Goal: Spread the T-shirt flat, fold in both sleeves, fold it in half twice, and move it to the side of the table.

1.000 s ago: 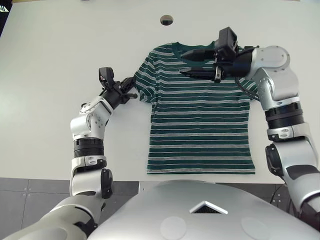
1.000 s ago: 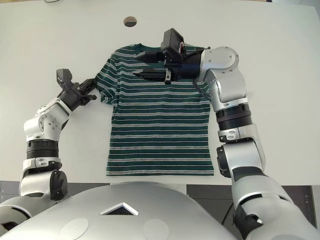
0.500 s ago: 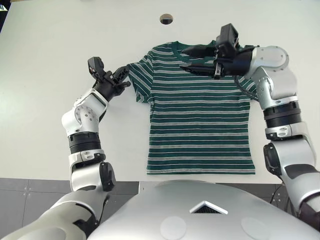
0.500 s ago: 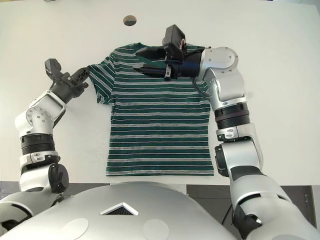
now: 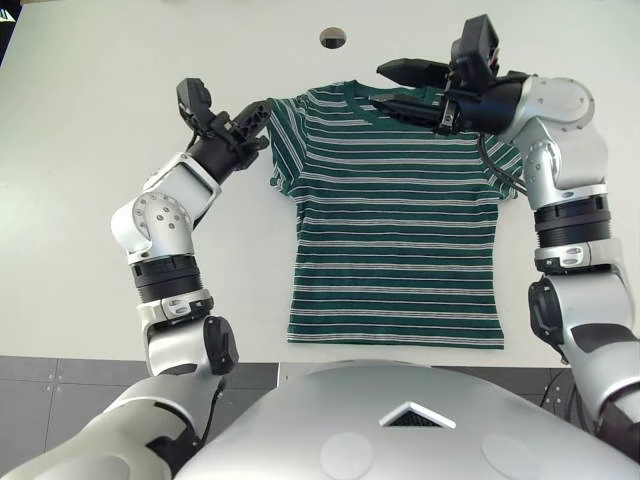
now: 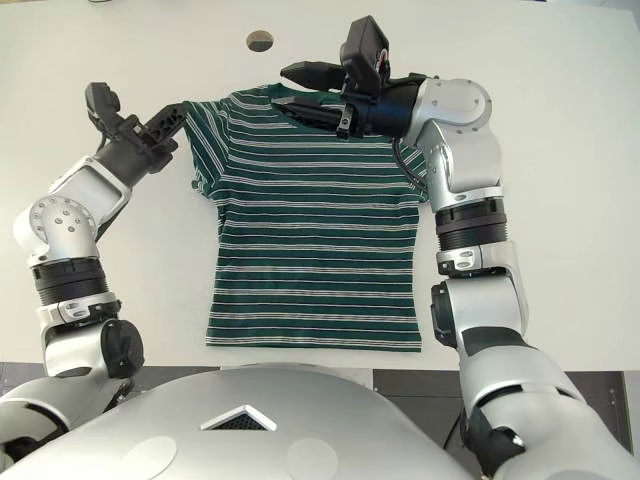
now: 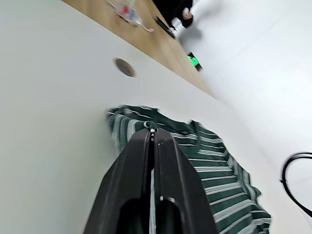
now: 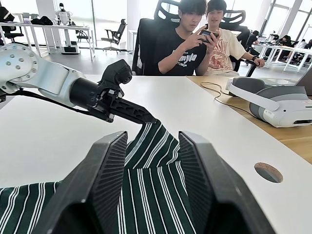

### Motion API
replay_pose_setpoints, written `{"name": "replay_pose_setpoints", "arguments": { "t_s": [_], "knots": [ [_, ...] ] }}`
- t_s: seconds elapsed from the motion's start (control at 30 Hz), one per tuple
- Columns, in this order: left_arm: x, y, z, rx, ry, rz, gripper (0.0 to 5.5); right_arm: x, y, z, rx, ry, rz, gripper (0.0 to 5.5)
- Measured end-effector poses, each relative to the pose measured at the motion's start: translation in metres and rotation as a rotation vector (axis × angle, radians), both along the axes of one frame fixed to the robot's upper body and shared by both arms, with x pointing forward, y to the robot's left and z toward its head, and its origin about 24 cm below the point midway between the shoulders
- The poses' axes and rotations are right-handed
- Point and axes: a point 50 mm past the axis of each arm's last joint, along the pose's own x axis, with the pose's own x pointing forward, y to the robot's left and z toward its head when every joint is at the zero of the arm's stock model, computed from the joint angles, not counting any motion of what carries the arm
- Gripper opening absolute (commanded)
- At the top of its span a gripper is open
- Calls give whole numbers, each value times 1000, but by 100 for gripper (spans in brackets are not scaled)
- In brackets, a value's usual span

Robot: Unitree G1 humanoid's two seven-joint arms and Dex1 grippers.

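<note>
At centre frame on the table, the limp, light T-shirt is lying mostly flat, the left gripper pinching its sleeve hem, probably the surest hold, the right gripper hovering spread above the collar.

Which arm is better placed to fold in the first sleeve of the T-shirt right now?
Left. The left claw is shut on the T-shirt's left sleeve, holding it raised off the table, so it could carry it inward. The right claw hangs open above the collar, gripping nothing.
</note>
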Motion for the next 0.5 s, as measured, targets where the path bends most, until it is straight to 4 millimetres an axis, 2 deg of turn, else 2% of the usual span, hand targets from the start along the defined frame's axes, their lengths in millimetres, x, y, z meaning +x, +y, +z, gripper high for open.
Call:
{"name": "replay_pose_setpoints", "arguments": {
  "t_s": [0.3,0.5],
  "knots": [
    [2,-45,0,-50,31,-81,12,4,-10,3,26,-6,-66,195],
    [10,-65,-2,-106,57,-99,12,6,-31,11,45,-29,-139,195]
  ]
}}
